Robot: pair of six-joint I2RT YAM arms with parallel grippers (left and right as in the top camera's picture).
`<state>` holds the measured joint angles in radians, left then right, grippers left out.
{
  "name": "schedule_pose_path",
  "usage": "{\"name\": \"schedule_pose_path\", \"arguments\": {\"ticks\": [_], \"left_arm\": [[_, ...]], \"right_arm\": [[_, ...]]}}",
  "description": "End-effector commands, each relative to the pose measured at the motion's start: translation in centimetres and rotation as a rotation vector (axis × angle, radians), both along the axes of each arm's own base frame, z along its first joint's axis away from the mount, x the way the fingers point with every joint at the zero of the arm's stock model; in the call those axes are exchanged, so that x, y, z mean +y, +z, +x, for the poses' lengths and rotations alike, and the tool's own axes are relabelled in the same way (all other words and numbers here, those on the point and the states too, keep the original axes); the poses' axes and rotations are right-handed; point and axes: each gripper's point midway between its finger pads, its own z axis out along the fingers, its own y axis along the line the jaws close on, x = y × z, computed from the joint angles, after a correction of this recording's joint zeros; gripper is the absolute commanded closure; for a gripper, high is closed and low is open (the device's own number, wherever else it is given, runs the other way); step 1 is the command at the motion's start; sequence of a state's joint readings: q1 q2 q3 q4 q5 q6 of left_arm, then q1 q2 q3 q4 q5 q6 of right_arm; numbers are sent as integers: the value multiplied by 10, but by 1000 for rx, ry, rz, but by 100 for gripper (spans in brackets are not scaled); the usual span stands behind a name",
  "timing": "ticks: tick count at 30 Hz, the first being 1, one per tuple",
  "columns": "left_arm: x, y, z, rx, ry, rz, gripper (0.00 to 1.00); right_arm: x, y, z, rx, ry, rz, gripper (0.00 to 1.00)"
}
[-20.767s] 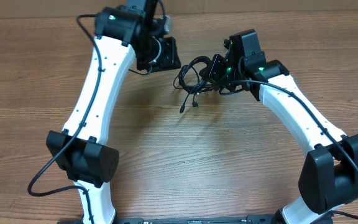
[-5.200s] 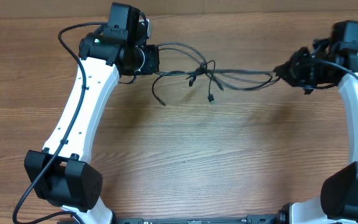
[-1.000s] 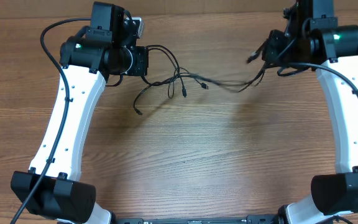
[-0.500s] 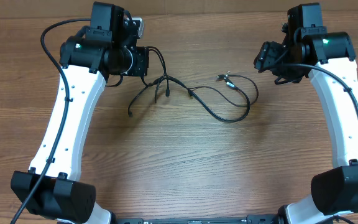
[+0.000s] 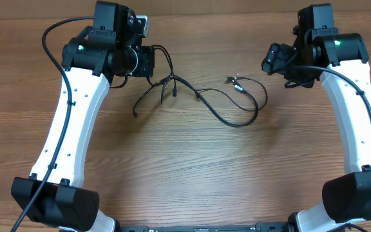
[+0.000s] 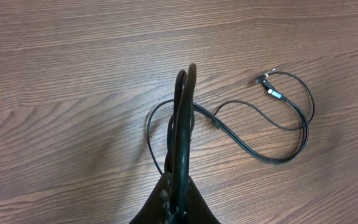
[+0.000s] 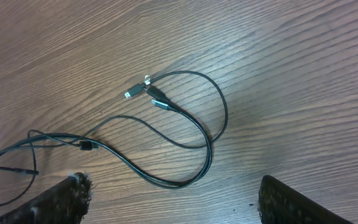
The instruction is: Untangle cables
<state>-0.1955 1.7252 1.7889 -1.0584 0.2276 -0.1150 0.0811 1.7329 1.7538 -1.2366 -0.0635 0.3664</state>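
Several thin black cables (image 5: 219,116) run from my left gripper (image 5: 152,63) out across the wooden table and end in a slack loop. Their silver-tipped plug ends (image 5: 234,80) lie together near the loop. My left gripper (image 6: 179,190) is shut on a bunch of the cables (image 6: 182,118), which hang down to the table. A short loose end (image 5: 136,113) trails below the left gripper. My right gripper (image 5: 272,61) hovers open to the right of the loop, nothing between its fingers. In the right wrist view the loop (image 7: 211,149) and plugs (image 7: 151,94) lie beyond that open gripper (image 7: 176,199).
Both white arms reach in from the near edge, the left arm (image 5: 76,122) and the right arm (image 5: 350,116). A thicker black robot cable (image 5: 53,38) arcs beside the left arm. The table's far edge (image 5: 211,14) runs just behind the grippers.
My right gripper has opened and let go of the cables. They were stretched between both grippers and now lie slack in a loop on the table. The left gripper has moved a little.
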Motion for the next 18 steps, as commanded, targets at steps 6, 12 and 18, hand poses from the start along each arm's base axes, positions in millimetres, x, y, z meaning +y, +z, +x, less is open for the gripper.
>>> {"name": "schedule_pose_path", "arguments": {"ticks": [6,12,18], "left_arm": [[-1,0,2,-17,-48,9,96],[-8,2,0,-17,-86,-18,96],[-8,2,0,-17,-86,-18,96]], "right_arm": [[10,-3,-2,15,19,50,13],[13,-2,-3,17,27,68,13],[17,-1,-3,17,37,91,13]]}}
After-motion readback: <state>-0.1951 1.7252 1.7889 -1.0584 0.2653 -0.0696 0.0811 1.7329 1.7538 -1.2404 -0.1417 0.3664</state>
